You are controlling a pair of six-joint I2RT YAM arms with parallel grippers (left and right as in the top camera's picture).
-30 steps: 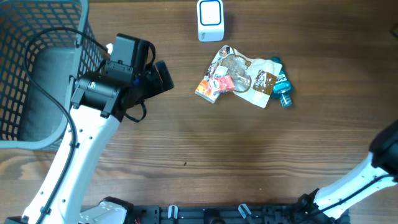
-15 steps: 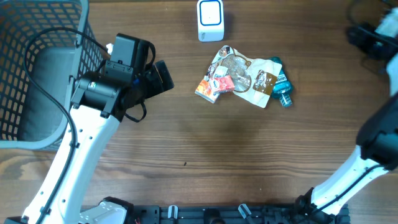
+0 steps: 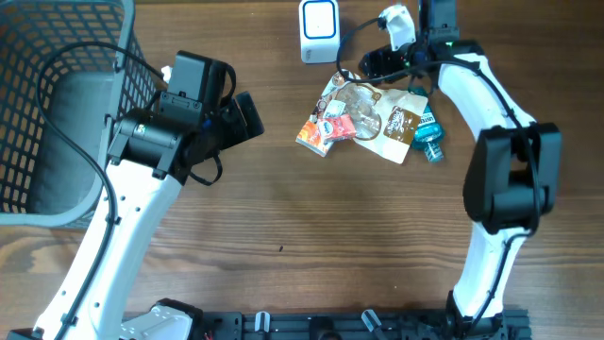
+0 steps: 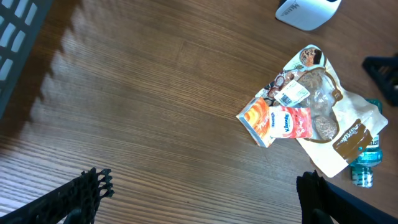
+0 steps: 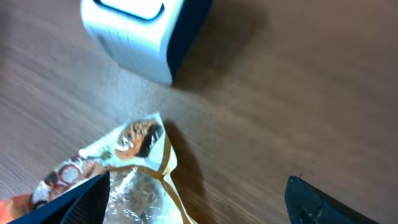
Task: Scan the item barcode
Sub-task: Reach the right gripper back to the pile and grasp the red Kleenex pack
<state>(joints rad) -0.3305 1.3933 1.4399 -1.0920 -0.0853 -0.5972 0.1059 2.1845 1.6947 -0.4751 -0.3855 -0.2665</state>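
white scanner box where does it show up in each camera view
Overhead: white scanner box at the top edge, near centre.
Left wrist: top right corner, cut off by the frame.
Right wrist: upper left, blurred.
Shared landmark: the clear snack bag lying beside it.

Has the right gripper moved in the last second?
Yes. The right gripper swung left from the right edge and now hovers open just right of the white scanner, above the snack bags.
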